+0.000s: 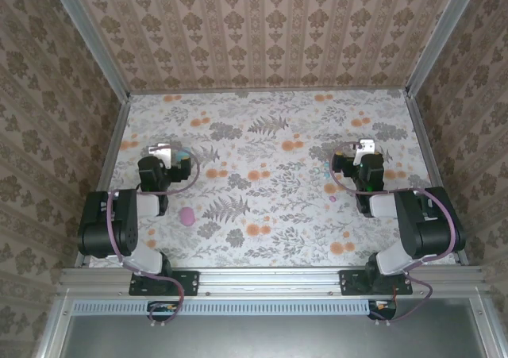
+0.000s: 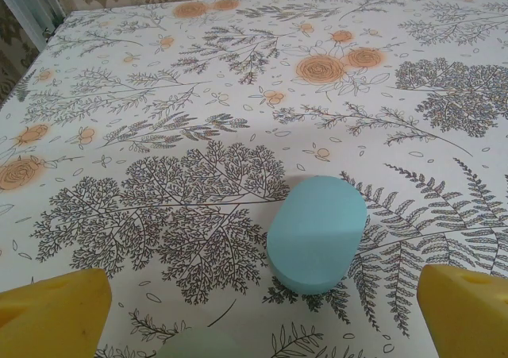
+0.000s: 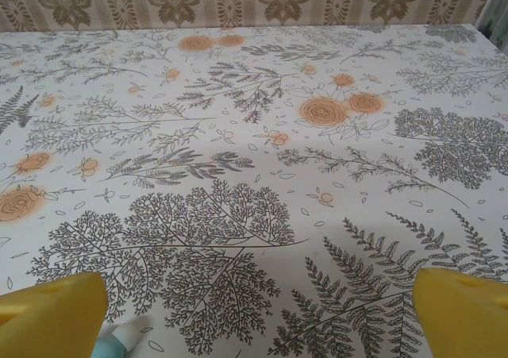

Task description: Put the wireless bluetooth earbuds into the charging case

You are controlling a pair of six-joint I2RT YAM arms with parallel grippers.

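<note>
A teal oval charging case lies shut on the flowered table, just ahead of my left gripper and a little right of its middle. That gripper's yellow fingers stand wide open with nothing between them. From above, the same case sits right beside the left gripper. My right gripper is open over bare cloth. A small teal-and-white piece, apparently one of the earbuds, peeks out at the bottom edge by its left finger. From above, tiny pale earbuds lie just left of the right gripper.
A pink oval case lies near the left arm. A blurred pale mint shape shows under the left gripper. Patterned walls and metal rails enclose the table.
</note>
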